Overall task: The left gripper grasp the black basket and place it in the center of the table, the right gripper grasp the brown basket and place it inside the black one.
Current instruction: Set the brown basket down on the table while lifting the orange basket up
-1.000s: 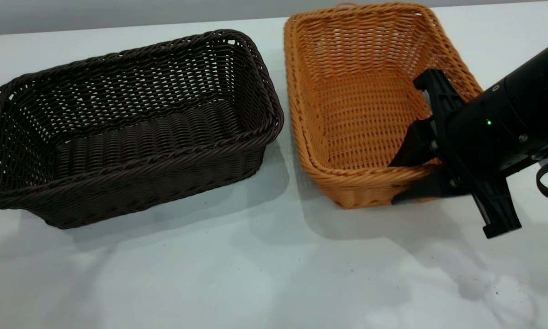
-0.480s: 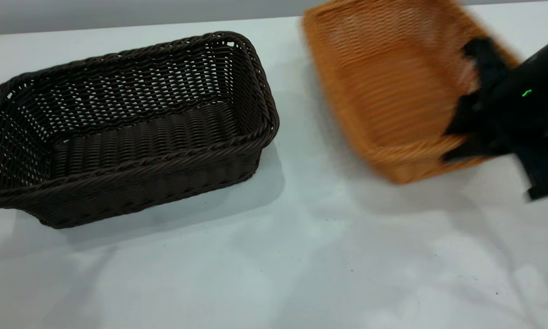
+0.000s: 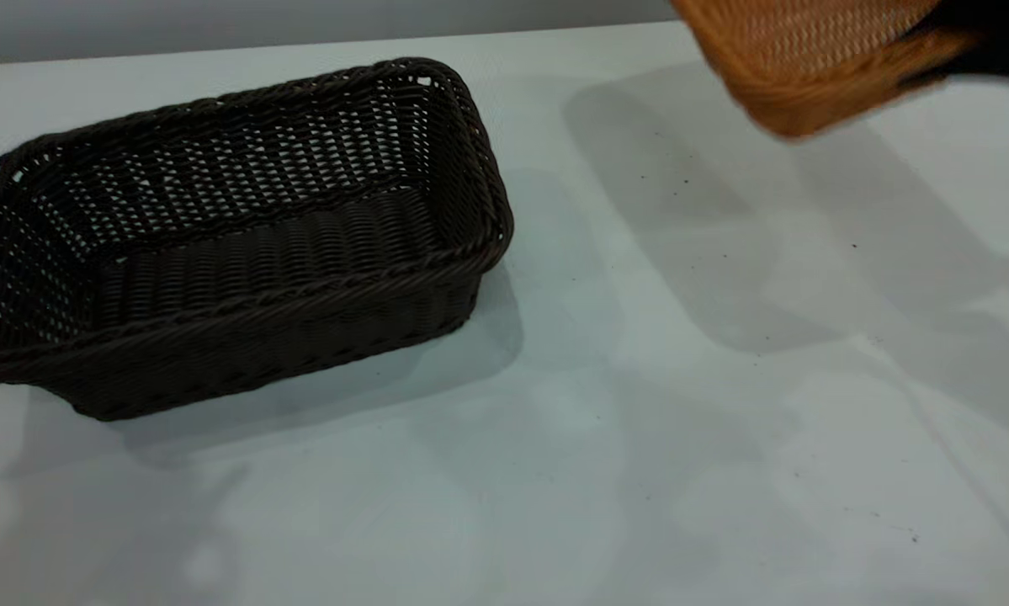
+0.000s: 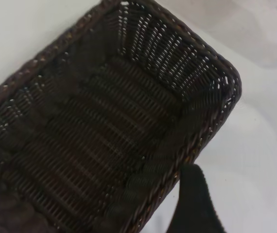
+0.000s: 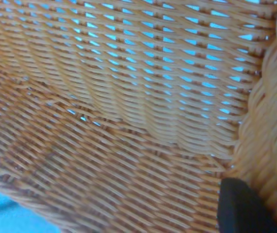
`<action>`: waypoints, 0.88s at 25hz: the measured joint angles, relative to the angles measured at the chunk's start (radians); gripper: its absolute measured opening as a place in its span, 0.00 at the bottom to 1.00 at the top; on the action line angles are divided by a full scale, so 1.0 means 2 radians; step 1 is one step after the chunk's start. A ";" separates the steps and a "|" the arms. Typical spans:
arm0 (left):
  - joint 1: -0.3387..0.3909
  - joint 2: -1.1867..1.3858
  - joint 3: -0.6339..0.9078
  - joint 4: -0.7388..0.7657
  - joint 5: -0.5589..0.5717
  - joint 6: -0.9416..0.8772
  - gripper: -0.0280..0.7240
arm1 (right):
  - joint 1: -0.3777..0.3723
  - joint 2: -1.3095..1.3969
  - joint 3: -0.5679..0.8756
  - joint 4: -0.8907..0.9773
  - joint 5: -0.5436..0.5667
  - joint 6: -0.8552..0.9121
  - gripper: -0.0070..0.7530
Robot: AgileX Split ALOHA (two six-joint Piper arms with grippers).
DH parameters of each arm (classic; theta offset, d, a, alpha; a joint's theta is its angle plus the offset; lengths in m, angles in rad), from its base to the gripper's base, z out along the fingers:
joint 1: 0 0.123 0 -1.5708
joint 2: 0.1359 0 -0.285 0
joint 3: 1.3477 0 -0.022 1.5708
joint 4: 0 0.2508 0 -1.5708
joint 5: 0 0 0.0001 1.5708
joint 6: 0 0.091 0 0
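The black basket (image 3: pixel 235 236) stands on the white table (image 3: pixel 639 421), left of the middle, open side up and with nothing in it. In the left wrist view my left gripper (image 4: pixel 195 206) hangs above the black basket (image 4: pixel 104 141), a dark part of it just outside the braided rim. The brown basket (image 3: pixel 815 59) is in the air at the top right, tilted and partly cut off by the picture's edge. My right gripper (image 3: pixel 988 42) is shut on its rim. In the right wrist view a black fingertip (image 5: pixel 238 206) lies against the woven wall of the brown basket (image 5: pixel 129 111).
The brown basket's shadow (image 3: pixel 723 244) falls on the table at the right. A few tiny dark specks dot the surface. The table's far edge (image 3: pixel 302 42) runs behind the black basket.
My right gripper has lifted the brown basket off the table, up and to the right, to the picture's top edge. The black basket has not moved.
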 joint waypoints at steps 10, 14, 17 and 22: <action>-0.022 0.109 0.000 0.026 -0.018 0.038 0.59 | 0.002 -0.021 -0.094 -0.115 0.134 -0.056 0.14; -0.022 0.141 0.000 0.030 -0.037 0.038 0.59 | 0.002 -0.021 -0.103 -0.122 0.167 -0.070 0.14; -0.022 0.160 0.000 0.039 -0.063 0.038 0.59 | 0.002 -0.021 -0.103 -0.119 0.155 -0.070 0.14; -0.022 0.186 0.000 0.051 -0.076 0.038 0.59 | 0.002 -0.021 -0.103 -0.119 0.168 -0.081 0.14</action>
